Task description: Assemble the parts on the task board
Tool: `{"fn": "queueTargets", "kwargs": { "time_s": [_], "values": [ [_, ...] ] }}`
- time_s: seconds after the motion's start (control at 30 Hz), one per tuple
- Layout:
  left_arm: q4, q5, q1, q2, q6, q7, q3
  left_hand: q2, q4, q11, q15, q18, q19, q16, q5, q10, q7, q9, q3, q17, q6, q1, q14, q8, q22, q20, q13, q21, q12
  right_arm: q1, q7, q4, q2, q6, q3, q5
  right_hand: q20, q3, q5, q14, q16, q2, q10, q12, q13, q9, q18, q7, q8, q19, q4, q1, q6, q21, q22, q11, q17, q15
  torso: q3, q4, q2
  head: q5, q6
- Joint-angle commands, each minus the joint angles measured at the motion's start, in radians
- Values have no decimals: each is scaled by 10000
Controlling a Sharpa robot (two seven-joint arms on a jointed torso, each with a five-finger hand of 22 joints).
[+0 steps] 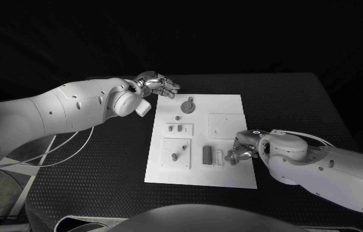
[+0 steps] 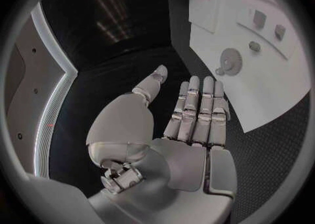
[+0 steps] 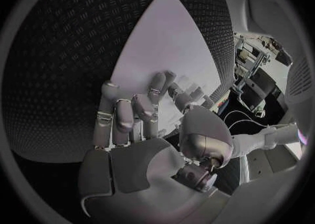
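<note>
Fingers of the right silver hand [image 1: 243, 150] are being curled over small grey parts [image 1: 207, 155] on the flat white task board [image 1: 227, 177], grip unclear, risking displacement, while the left silver hand [image 1: 155, 85] is being held open beyond the board's far corner.

A robotics lab, by the look of it: a black textured table [image 1: 302, 101] against dark surroundings, with racked equipment [image 3: 259, 74] and loose cables [image 3: 246, 121] nearby.

Task board [image 1: 227, 137]: lay in the middle of the table [image 1: 302, 101].
Left hand [image 1: 155, 84]: hovered off the board's far left corner, over the table.
Right hand [image 1: 243, 149]: sat at the board's right edge, over its near half.
Round part [image 1: 188, 106]: lay at the board's far end (left of centre).
Upright block [image 1: 207, 155]: stood just left of the right hand.
</note>
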Motion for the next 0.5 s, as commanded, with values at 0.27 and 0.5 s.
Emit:
{"fn": "queueTargets", "kwargs": {
  "time_s": [0.27,0.5],
  "values": [
    [43,-49,12,17,127,39,5,-21,-36,-24,9,-36,-44,-40,-38,25,-11,17,-38,19,-40,-62,-18,56,-17,-4,-9,37,8,-330,-947,-233,-68,1949,-242,-558,-58,369,90,-263,-64,116,-292,-246,-244,-214,-21,1691,-513,-148,-741,818,-1929,-19,85,46,-234,45,10,-11,-3,-26,-12],
    [43,-76,12,8,106,22,5,-26,-39,-25,9,-36,-45,-41,-38,26,-12,17,-38,22,-41,-59,-18,57,-18,-4,-9,37,8,-392,-891,-229,-115,1828,-243,328,58,204,33,-454,-76,234,-521,-435,-362,-221,-15,1788,-575,-279,-999,2016,-2058,-15,192,146,-357,149,17,-13,-1,-28,-19]
  ]
}}
